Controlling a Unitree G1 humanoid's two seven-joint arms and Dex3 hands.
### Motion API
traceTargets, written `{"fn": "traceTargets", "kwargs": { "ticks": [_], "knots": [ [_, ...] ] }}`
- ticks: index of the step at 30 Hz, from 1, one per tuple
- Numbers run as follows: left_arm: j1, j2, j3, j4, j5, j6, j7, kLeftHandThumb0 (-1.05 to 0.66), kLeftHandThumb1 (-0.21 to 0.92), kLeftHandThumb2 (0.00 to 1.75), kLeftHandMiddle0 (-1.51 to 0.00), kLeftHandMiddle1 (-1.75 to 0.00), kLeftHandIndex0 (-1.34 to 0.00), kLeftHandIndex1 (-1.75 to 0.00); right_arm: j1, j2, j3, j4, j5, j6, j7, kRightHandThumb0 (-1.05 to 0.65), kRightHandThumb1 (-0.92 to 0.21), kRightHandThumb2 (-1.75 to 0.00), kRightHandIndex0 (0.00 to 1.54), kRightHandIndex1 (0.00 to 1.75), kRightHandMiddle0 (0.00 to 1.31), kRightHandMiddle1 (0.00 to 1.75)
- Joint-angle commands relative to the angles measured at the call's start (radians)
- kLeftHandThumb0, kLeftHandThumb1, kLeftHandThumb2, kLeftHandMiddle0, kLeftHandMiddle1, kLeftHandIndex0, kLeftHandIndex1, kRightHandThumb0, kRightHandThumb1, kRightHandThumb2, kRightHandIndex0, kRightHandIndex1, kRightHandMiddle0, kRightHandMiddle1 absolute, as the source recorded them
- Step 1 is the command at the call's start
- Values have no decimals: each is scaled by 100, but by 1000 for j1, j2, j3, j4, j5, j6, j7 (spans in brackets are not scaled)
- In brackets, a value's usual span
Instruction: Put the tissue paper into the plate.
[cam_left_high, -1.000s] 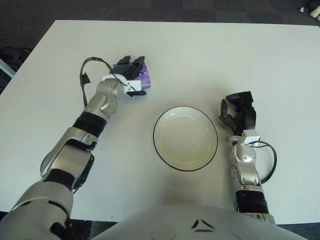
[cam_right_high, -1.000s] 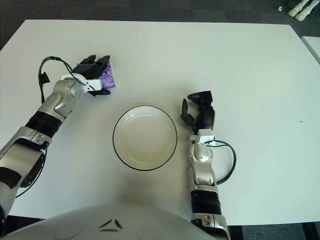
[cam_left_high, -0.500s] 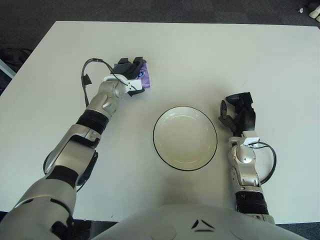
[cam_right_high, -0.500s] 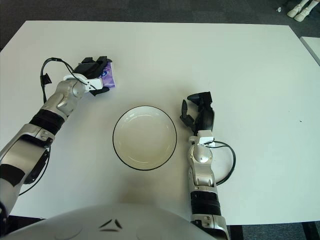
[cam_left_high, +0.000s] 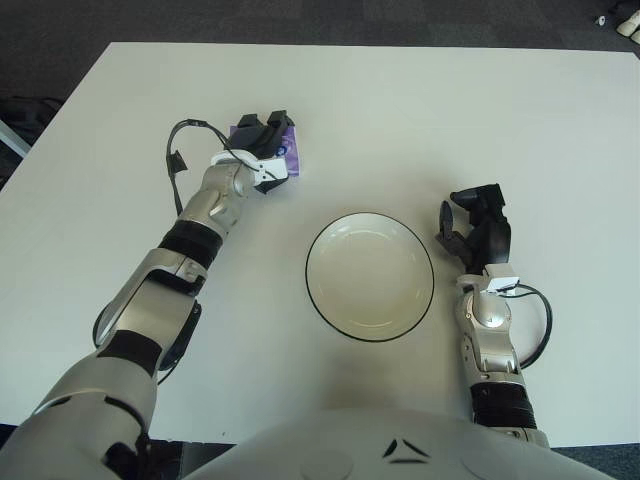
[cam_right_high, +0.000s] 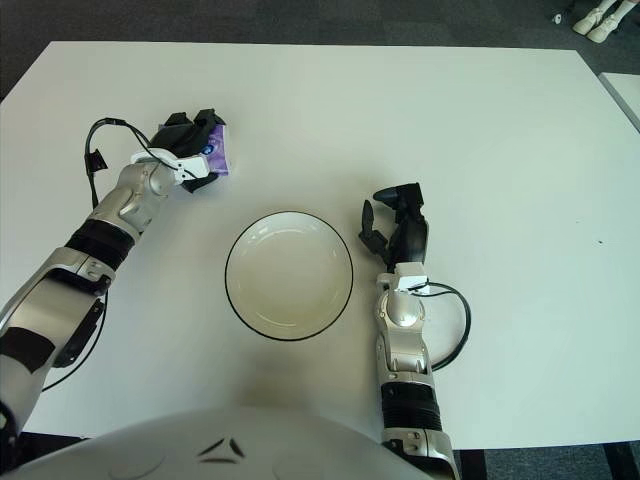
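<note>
1. the tissue packet (cam_left_high: 283, 155) is mostly covered by the left hand (cam_left_high: 262, 140); only its purple right edge, a corner and a strip at the left edge show, so its full shape cannot be told.
2. whether the left hand's fingers actually clamp the packet or only lie over it cannot be told.
3. the print on the packet is too small to read.
4. the bench (cam_right_high: 480, 130) has its near edge hidden behind the robot's torso, and its left corner is cut off in the right eye view.
</note>
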Motion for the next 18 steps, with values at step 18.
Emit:
{"fn": "traceTargets", "kwargs": {
  "ticks": [18],
  "knots": [
    [221,-134,63,121,-121,-15,188,0,2,163,-86,-166,-61,-174,58,13,-1,52,-1,17,-8,-38,-69,-85,62,118,33,175]
  ]
}}
